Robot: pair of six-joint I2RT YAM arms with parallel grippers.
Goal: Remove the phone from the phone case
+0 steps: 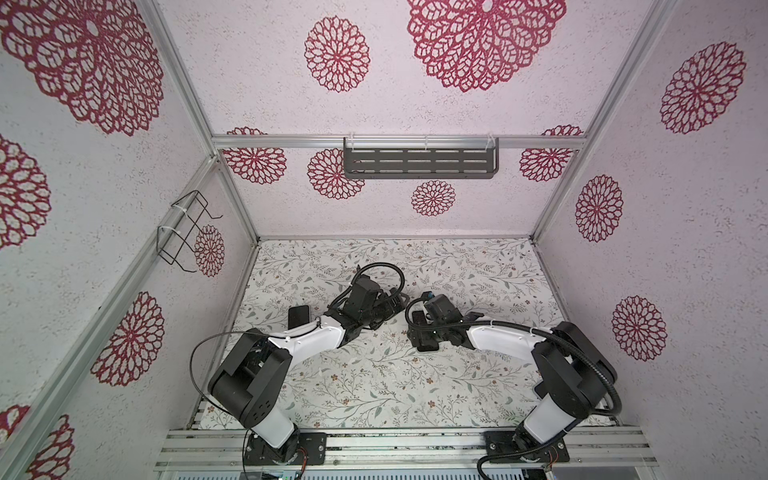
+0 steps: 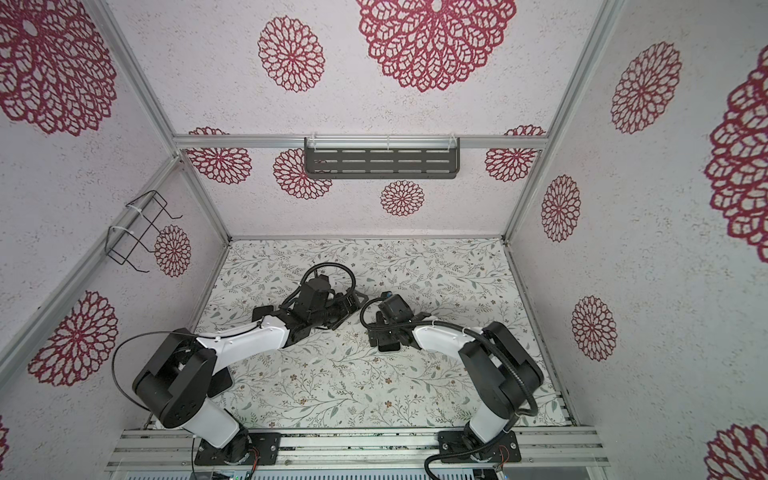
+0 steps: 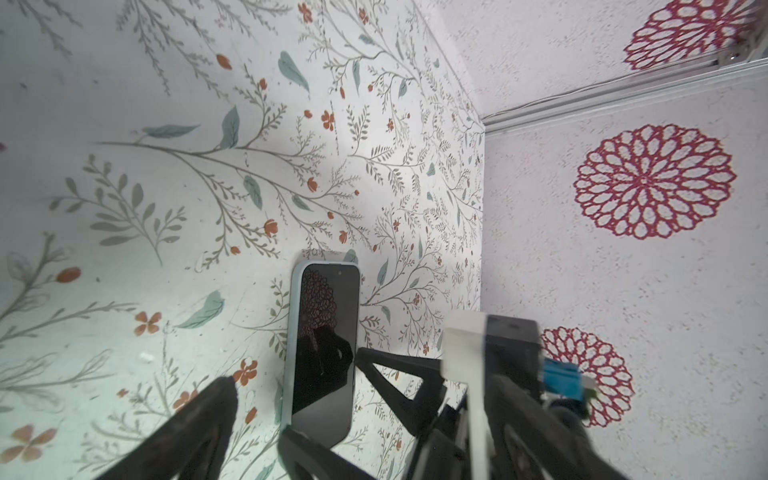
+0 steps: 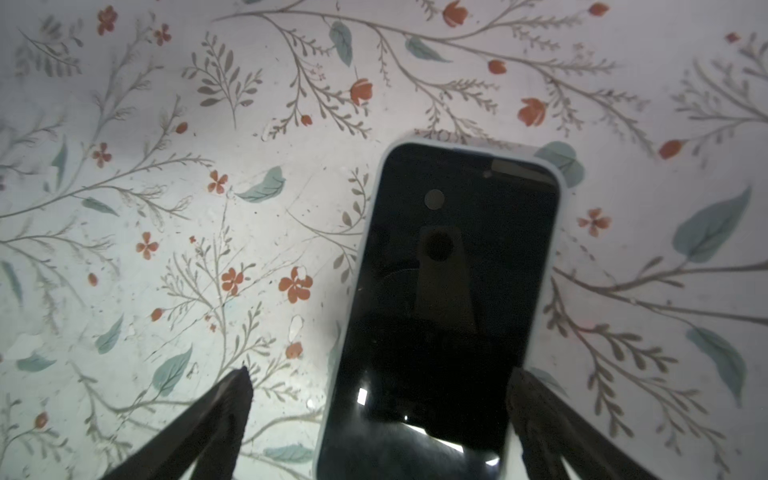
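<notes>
Right tool (image 4: 382, 374) gapes astride the phone (image 4: 457, 270), bottom centre; left tool (image 1: 392, 306), also apart, sits close. Risk: closing jaws skid the glossy phone across the bench (image 4: 166, 208), or tools collide.

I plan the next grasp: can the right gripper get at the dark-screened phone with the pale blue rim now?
Likely yes: the open right gripper straddles the dark-screened phone, which lies flat, and nothing covers it.
</notes>
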